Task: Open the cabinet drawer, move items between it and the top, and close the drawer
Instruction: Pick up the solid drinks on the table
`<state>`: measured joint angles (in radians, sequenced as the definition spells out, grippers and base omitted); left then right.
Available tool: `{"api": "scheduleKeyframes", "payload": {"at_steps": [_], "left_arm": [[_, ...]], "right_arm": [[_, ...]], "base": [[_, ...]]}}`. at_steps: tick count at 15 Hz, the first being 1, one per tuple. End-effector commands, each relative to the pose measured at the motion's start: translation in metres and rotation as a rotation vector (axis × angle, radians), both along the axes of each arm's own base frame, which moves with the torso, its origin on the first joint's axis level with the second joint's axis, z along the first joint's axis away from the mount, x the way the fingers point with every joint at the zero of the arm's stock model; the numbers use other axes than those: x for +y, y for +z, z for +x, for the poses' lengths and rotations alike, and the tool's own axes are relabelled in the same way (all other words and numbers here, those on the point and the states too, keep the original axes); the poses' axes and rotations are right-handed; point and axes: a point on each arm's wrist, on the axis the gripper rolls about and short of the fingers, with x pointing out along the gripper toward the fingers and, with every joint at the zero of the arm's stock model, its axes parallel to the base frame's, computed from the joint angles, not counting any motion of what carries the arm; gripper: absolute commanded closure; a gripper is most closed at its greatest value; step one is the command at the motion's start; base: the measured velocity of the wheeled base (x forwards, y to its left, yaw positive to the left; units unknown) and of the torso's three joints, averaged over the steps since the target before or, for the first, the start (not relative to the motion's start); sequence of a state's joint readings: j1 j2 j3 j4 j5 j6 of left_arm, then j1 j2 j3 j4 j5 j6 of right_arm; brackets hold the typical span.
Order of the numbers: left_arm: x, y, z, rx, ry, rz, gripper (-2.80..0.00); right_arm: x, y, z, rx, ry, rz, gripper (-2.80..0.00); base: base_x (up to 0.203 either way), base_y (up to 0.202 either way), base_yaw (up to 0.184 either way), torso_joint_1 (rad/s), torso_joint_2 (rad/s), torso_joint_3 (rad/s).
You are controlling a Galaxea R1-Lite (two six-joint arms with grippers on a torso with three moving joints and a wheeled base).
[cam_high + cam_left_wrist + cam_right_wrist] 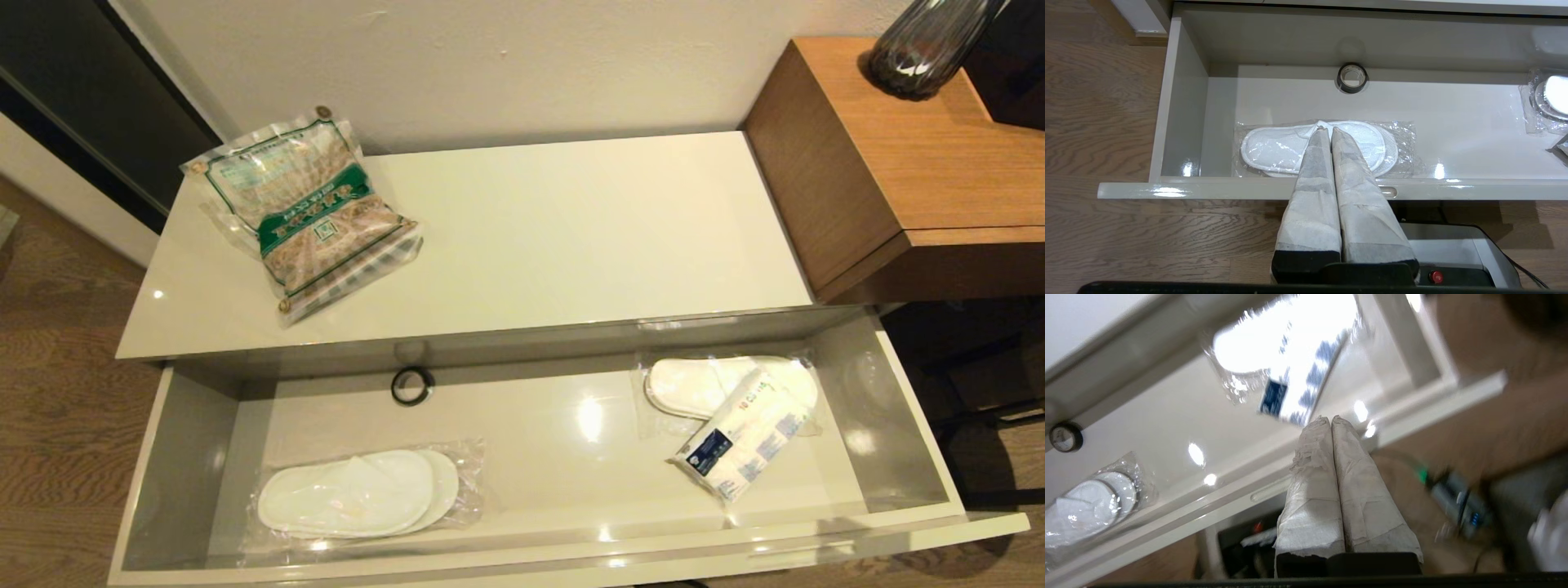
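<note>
Drawer (188, 457) before you: pulled fully out below cabinet top (571, 237). Food bag (306, 208), green-and-white label, lies on top's left end, near wall. Wrapped slippers (359, 494) lie front-left on drawer floor; second slipper pack (702, 384) at right, tissue pack (743, 445) lying partly over it. Black ring (412, 385) at drawer's rear wall. Left tool (1327, 130): fingers pressed together, empty, held over front-left slippers. Right tool (1327, 419): fingers pressed together, empty, near drawer's front rail by tissue pack.
</note>
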<state>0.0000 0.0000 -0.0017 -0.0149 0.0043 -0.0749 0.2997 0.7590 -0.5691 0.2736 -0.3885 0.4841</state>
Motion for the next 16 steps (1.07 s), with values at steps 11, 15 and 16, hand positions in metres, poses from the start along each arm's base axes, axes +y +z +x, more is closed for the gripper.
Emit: {"api": "scheduleKeyframes", "payload": {"at_steps": [11,15,16], "left_arm": [[0.0,0.0,0.0,0.001,0.0,-0.002,0.0],[0.0,0.0,0.0,0.0,0.0,0.0,0.0],[0.0,0.0,0.0,0.0,0.0,0.0,0.0]], "right_arm": [[-0.029,-0.034,-0.093,-0.101,-0.033,-0.378,0.0],[-0.031,-0.025,-0.113,-0.006,0.066,-0.317,0.0],[-0.031,-0.027,-0.118,0.031,0.111,-0.26,0.0]], "base": [[0.0,0.0,0.0,0.0,0.0,0.0],[0.0,0.0,0.0,0.0,0.0,0.0],[0.0,0.0,0.0,0.0,0.0,0.0]]}}
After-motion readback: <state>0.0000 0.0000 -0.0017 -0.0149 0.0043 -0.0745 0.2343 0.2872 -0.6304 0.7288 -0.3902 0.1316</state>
